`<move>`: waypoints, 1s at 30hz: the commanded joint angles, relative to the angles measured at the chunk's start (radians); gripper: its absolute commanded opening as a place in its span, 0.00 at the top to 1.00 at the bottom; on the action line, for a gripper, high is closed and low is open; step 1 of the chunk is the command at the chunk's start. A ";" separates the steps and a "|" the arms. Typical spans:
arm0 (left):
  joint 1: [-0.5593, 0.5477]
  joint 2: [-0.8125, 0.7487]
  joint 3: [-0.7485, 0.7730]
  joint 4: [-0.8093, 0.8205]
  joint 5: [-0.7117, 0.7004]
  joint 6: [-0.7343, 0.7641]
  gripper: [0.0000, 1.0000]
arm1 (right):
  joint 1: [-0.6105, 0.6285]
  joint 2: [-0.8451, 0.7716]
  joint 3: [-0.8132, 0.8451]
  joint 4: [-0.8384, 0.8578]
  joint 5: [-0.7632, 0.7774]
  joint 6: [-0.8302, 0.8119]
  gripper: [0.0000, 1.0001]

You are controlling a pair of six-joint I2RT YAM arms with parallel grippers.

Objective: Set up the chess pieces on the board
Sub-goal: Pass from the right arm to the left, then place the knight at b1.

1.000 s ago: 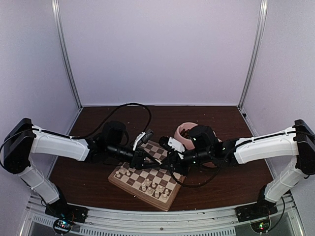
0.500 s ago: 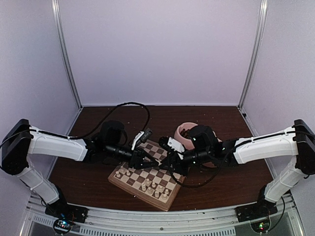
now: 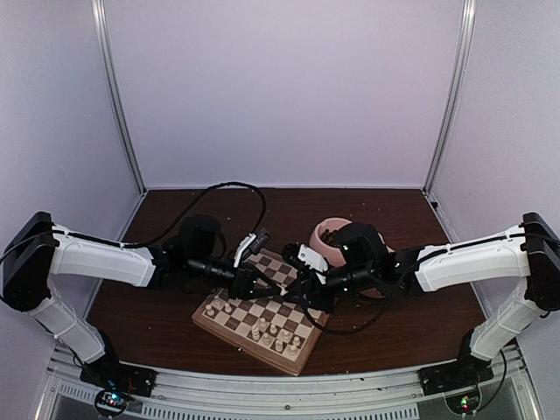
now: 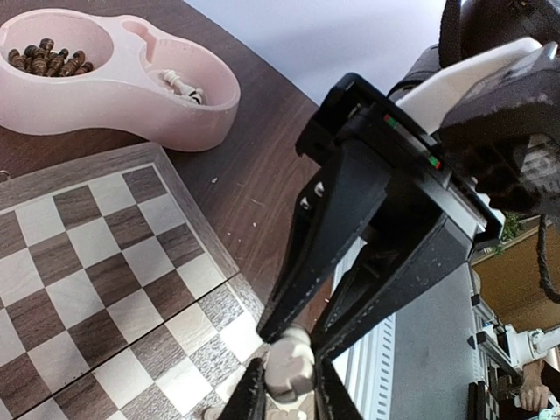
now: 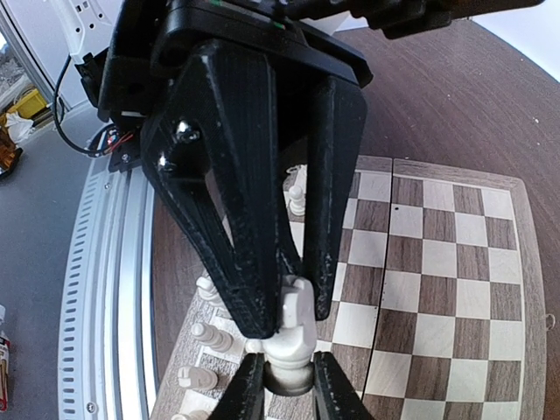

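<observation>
Both grippers meet low over the board's [image 3: 238, 311] right side, holding one cream chess piece [image 3: 283, 290] between them. In the left wrist view my left gripper [image 4: 287, 395] is shut on the piece's [image 4: 290, 372] top, and the right arm's black fingers [image 4: 319, 254] reach down to it from above. In the right wrist view my right gripper [image 5: 282, 387] clasps the piece's [image 5: 293, 337] round base, while the left arm's fingers [image 5: 236, 219] pinch its upper part. Several cream pieces [image 3: 273, 333] stand on the board's near rows.
A pink double bowl [image 3: 327, 231] stands behind the board to the right. One well holds dark pieces [image 4: 44, 59], the other a few cream ones [image 4: 181, 83]. Black cables trail over the brown table behind the arms. The board's far squares [image 5: 437, 289] are bare.
My left gripper's jaws have closed onto the cream piece that the right gripper holds. Both arms have stayed nearly where they were.
</observation>
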 commanded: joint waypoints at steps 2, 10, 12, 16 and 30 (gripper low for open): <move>-0.007 -0.047 0.000 0.018 -0.021 0.044 0.87 | 0.000 -0.005 0.004 -0.004 0.020 -0.006 0.78; -0.007 -0.065 0.018 -0.099 -0.148 0.087 0.92 | 0.000 -0.028 -0.018 0.014 0.047 -0.006 0.60; -0.007 -0.071 0.025 -0.123 -0.174 0.095 0.92 | 0.000 -0.035 -0.023 0.020 0.058 -0.006 0.54; -0.009 -0.095 0.040 -0.201 -0.262 0.117 0.92 | 0.000 -0.061 -0.050 0.048 0.089 -0.004 0.49; -0.069 -0.253 0.054 -0.508 -0.501 0.191 0.92 | -0.001 -0.149 -0.143 0.140 0.261 0.008 0.48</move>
